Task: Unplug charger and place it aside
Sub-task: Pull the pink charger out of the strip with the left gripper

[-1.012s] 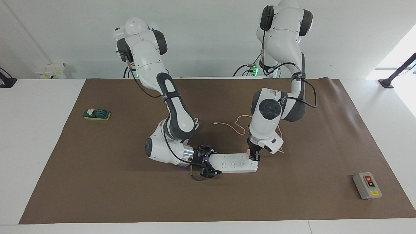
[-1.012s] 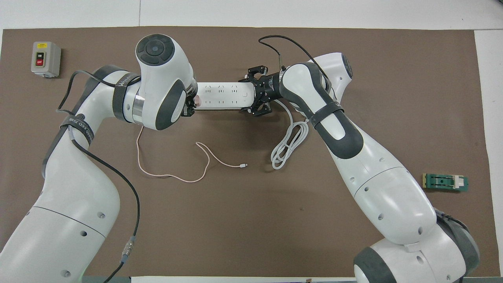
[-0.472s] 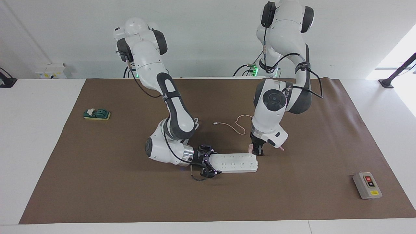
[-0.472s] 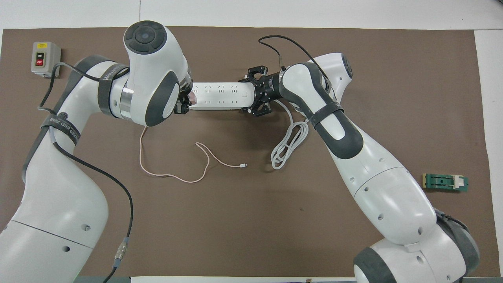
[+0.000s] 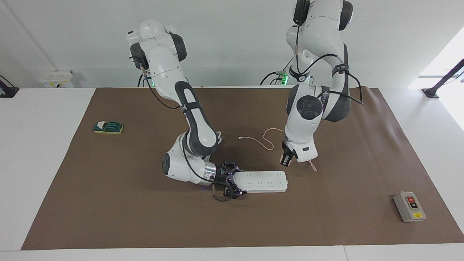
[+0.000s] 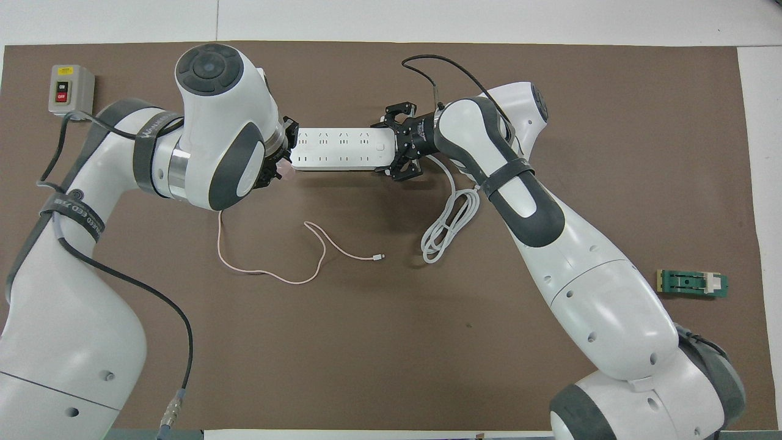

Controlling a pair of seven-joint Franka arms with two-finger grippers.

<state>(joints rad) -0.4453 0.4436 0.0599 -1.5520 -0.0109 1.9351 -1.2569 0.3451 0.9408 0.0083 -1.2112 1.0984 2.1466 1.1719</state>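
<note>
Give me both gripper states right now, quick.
Left gripper: closed on the charger, lifted clear of the power strip.
Right gripper: clamped on the strip's end, steadying it on the mat.

Matt brown paper-like mat (image 5: 108, 203), glossy white plastic power strip (image 5: 261, 181), thin rubbery pink cable (image 6: 275, 276).

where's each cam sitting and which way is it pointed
Facing view: high across the table, looking at the robots; both arms show whole, bases at top.
Overhead view: above the robots' end, looking steeply down; arms enter from the bottom.
Shared: the left gripper holding the charger off the power strip, whose end the right gripper holds, and the pink cable.
</note>
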